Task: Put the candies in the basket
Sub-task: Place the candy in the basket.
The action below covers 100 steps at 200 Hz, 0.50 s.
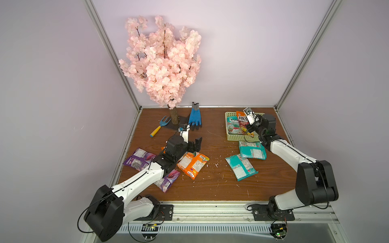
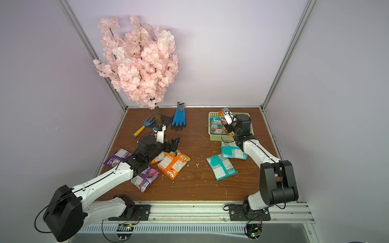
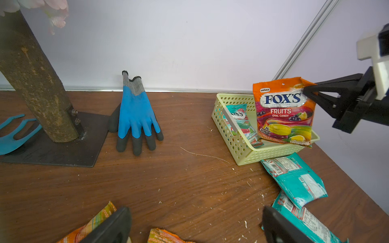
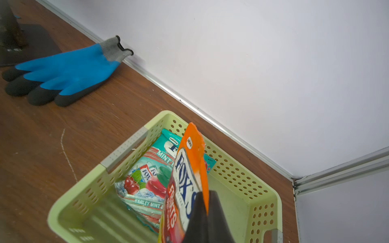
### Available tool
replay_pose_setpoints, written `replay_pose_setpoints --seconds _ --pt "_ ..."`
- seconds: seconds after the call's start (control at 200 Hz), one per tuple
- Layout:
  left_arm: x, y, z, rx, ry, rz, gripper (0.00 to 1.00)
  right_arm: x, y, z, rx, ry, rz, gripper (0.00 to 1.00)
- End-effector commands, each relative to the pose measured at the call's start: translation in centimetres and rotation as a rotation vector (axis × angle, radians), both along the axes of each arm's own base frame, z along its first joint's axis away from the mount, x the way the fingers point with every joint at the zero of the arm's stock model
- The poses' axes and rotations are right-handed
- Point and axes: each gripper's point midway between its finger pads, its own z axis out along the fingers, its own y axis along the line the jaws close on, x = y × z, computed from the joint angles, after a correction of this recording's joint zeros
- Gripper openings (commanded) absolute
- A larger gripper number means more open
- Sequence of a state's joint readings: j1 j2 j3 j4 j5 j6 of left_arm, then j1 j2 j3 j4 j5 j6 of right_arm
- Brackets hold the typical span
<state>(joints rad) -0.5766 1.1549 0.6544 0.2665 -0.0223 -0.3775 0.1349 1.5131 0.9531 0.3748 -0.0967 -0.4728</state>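
Packet (image 3: 283, 111), orange, is pinched by a corner in the closed right gripper (image 3: 306, 91), hanging beneath it in the basket (image 3: 242, 147); released upright, it may be tipped over the rim. Left gripper (image 3: 196, 212) is spread wide, empty.

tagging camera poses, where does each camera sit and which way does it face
Top views: high in front, looking down on the table; left arm, right arm show.
Left wrist: low, facing glove and basket; open left hand shows.
Right wrist: over the basket, looking down; shut right hand pinching the orange packet.
Wrist views share glove, basket, orange packet.
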Motion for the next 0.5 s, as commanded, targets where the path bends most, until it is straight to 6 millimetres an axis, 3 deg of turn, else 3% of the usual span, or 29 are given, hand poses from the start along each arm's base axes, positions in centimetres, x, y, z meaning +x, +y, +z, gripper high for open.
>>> replay_pose_setpoints --seconds 0.0,0.3,0.365,0.495 --pt "0.2 -0.3 1.0 -0.02 -0.021 -0.012 1.0 1.3 0.0 4.9 0.029 -0.14 0.073 0.0" --pt "0.7 -0.4 0.3 0.005 -0.002 -0.005 1.0 -0.2 -1.1 3.7 0.159 0.011 0.198 0.0" --pt "0.7 -0.6 0.2 0.002 0.001 -0.011 1.0 0.6 -1.9 2.5 0.169 0.049 0.168 0.0" --pt "1.0 -1.0 0.3 -0.009 0.009 -0.02 1.0 3.6 -5.5 -1.0 0.16 0.137 0.01 0.0"
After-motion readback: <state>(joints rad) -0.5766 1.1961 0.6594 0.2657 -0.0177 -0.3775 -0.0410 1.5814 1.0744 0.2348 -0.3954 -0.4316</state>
